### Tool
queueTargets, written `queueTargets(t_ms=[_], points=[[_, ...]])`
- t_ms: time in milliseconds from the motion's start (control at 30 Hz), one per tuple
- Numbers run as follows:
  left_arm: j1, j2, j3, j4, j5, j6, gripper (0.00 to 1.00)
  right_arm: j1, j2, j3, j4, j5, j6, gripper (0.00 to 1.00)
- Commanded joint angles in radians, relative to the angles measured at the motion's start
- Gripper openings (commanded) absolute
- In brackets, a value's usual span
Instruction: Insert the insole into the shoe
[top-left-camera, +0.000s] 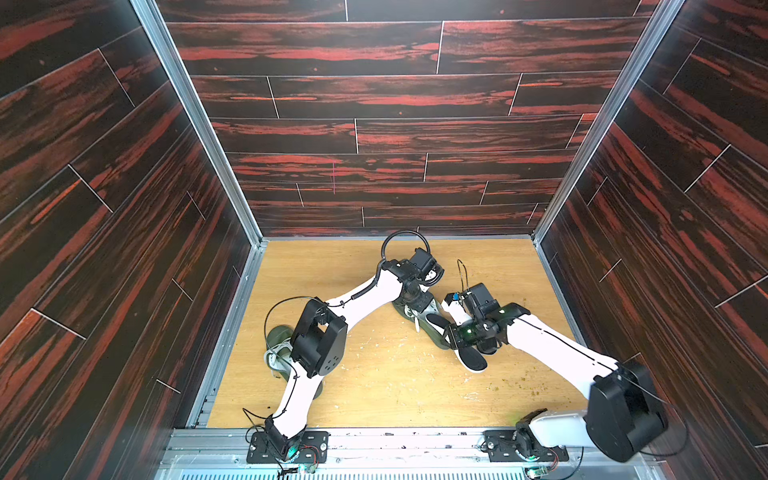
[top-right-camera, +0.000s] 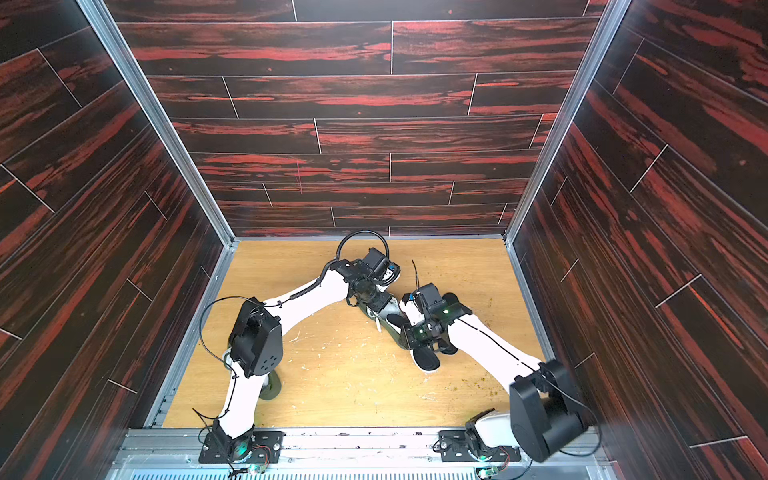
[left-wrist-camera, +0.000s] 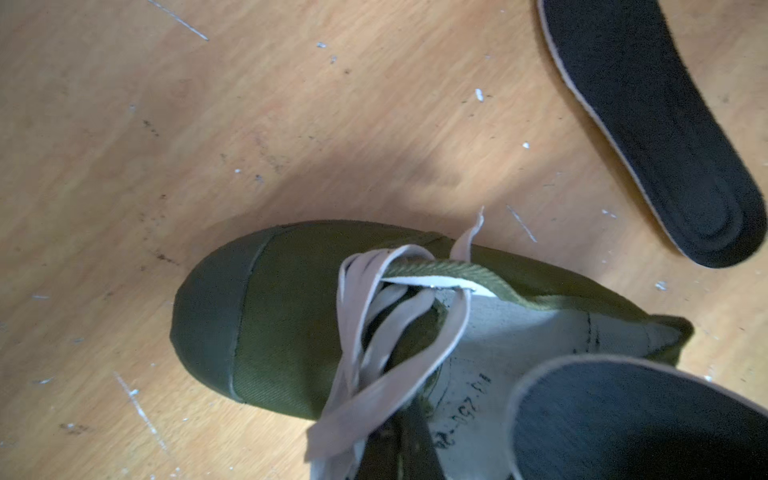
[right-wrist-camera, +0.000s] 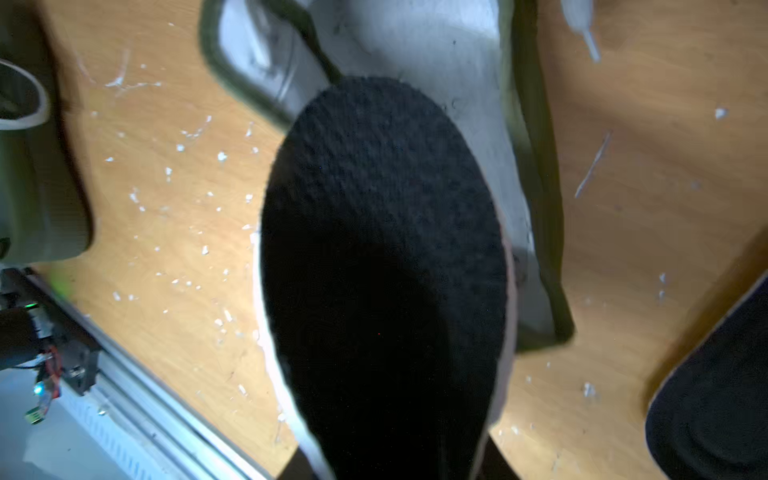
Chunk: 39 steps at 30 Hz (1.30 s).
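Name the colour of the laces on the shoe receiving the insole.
Off-white; the laces on that shoe show best in the left wrist view.

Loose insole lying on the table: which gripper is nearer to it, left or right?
Right. The right gripper, holding a second insole over the green shoe, is just beside the loose insole; the left gripper is farther away, at the shoe's lace end.

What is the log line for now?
left gripper: shut at shoe | right gripper: holds insole | insole tip: at shoe opening
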Motion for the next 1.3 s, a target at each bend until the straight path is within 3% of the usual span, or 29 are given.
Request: queueTargets(t_ms=[0, 333, 500, 700, 1033, 1267], points=[[0.006, -0.092, -0.020, 0.025, 0.054, 0.014, 0.00, 0.002, 0.054, 0.072, -0.009, 0.037, -0.041, 0.37], [0.013, -0.118, -0.053, 0.071, 0.096, 0.038, 0.00, 0.005, 0.189, 0.210, -0.074, 0.135, -0.223, 0.38], [0.031, -0.117, -0.043, 0.080, 0.134, 0.041, 0.00, 0.005, 0.168, 0.181, -0.055, 0.130, -0.317, 0.40], [0.045, -0.123, -0.060, 0.098, 0.196, 0.051, 0.00, 0.006, 0.121, 0.089, 0.097, 0.069, -0.438, 0.42], [0.065, -0.118, -0.066, 0.107, 0.310, 0.052, 0.00, 0.033, 0.225, 0.120, 0.208, 0.089, -0.367, 0.44], [0.073, -0.131, -0.110, 0.162, 0.335, 0.019, 0.00, 0.043, 0.277, 0.146, 0.267, 0.085, -0.345, 0.57]])
